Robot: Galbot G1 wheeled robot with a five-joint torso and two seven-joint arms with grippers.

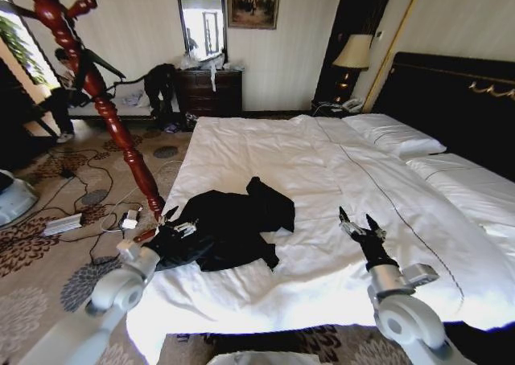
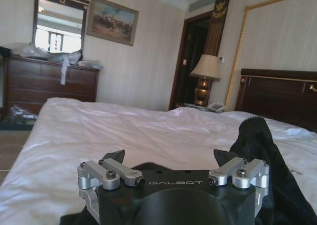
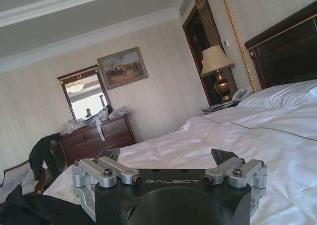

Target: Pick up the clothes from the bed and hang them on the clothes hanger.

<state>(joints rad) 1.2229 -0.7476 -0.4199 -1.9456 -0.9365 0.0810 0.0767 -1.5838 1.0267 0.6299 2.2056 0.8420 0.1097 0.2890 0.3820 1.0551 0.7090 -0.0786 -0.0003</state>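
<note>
Head view: While the clothes point(image 1: 229, 228) lie as a crumpled black heap at lower centre-left of the frame, on the near edge of the bed point(image 1: 322, 172), the left pincer point(image 1: 179, 222) hovers at the heap's left edge, fingers spread, above the fabric without touching it. The right pincer point(image 1: 360, 223) hovers over bare white sheet at lower right, well apart from the heap, fingers parted and holding nothing. The clothes hanger point(image 1: 96, 88) slants through the upper left, its foot just beside the bed's left corner.

Left wrist view: the left pincer point(image 2: 168, 158) stands open at the bottom of the frame, dark fabric under and just ahead of it; a peak of the clothes point(image 2: 260, 155) rises at lower right.

Right wrist view: the right pincer point(image 3: 166, 158) is open over the sheet; a dark fold of the clothes point(image 3: 29, 207) shows at lower left.

Step in hand: reaching for the pick-up; nothing is lifted or hung.

Next move calls for: the left fingers sinking into a thick fold and closing firmly, since soft cloth may slip; the right arm is not needed for this grasp.

Writing: "GALBOT" on each pincer body.
</note>
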